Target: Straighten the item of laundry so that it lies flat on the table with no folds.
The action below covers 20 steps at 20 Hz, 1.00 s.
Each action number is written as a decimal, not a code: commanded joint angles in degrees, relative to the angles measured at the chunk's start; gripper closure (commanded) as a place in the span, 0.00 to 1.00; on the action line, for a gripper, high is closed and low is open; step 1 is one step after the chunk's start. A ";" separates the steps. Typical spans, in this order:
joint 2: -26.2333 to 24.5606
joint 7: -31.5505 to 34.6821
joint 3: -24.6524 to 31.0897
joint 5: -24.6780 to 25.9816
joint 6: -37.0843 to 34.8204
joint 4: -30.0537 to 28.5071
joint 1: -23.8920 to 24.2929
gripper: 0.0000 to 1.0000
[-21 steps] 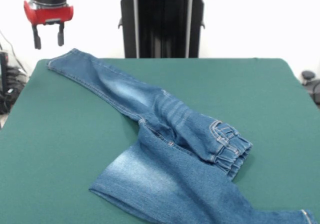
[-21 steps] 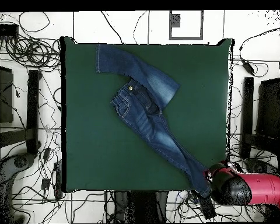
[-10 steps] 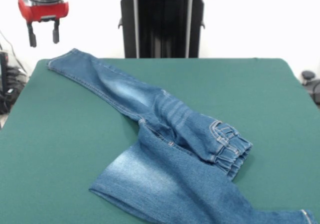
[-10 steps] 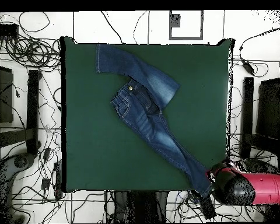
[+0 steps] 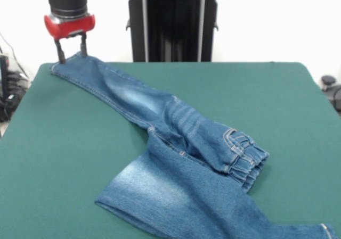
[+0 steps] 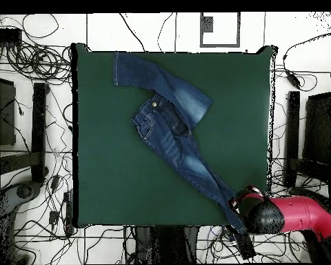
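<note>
Front view shows the gripper (image 5: 71, 50) at the far left corner of the table (image 5: 64, 143), its red collar above two dark fingers (image 5: 58, 51) that point straight down. The fingers stand apart with a clear gap between them, and nothing is caught in that gap. Their tips sit right at the hem of one leg of the jeans (image 5: 181, 159); whether they touch the denim or stop just above it cannot be told.

The jeans lie on the green cloth, not flat. One leg runs straight from the corner under the gripper diagonally toward the middle of the table, with a faded patch along it. The gathered waistband is bunched in a thick roll to the right of centre, orange stitching showing on a pocket there. The other leg is folded back across the body of the garment and spreads toward the near edge, its pale faded patch facing up, its hem running out of the picture at the bottom right.

Overhead view gives the same lay: the long leg of the jeans (image 6: 175, 134) reaches the table corner where the gripper (image 6: 238, 201) and red arm (image 6: 299, 214) sit, while the folded leg covers the upper part near the opposite edge.
</note>
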<state>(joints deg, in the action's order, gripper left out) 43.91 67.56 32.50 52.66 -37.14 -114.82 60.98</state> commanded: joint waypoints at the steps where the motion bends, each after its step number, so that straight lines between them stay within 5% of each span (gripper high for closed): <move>1: -3.34 1.20 5.24 -2.87 3.93 -1.76 -5.94 0.00; 20: -4.60 5.70 3.45 -7.74 9.23 -1.14 -11.57 0.00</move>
<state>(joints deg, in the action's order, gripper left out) 42.90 67.56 33.50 45.89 -33.48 -114.82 53.68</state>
